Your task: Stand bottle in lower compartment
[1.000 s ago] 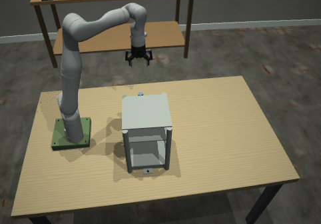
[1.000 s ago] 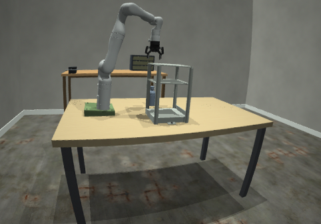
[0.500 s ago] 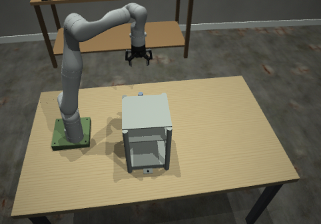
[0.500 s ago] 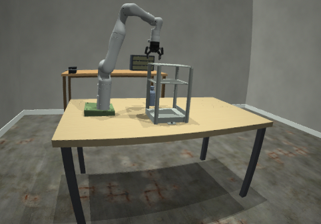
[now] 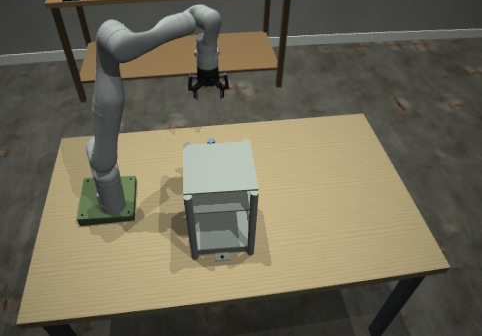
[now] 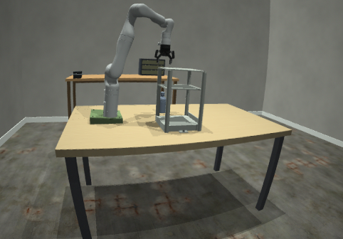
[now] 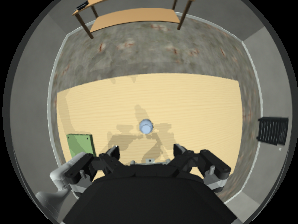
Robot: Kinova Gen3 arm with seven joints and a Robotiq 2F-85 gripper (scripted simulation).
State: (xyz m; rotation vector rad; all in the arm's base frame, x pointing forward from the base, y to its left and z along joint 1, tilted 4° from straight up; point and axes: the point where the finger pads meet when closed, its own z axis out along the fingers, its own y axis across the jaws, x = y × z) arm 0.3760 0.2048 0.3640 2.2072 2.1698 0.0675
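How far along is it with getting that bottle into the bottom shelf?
Nothing is finished yet. The bottle stands on the table behind the shelving unit, whose lower compartment holds nothing. The gripper hangs above the bottle, jaws wide open and holding nothing. Grasping, carrying and placing it are all left.

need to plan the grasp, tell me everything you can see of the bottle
The bottle looks pale blue and translucent, with a rounded body and a light cap on top. It stands upright on the table, behind the shelving unit on the far side from its open front, outside the compartments. The top view shows only its cap; the wrist view looks down on it. Nothing grips it.
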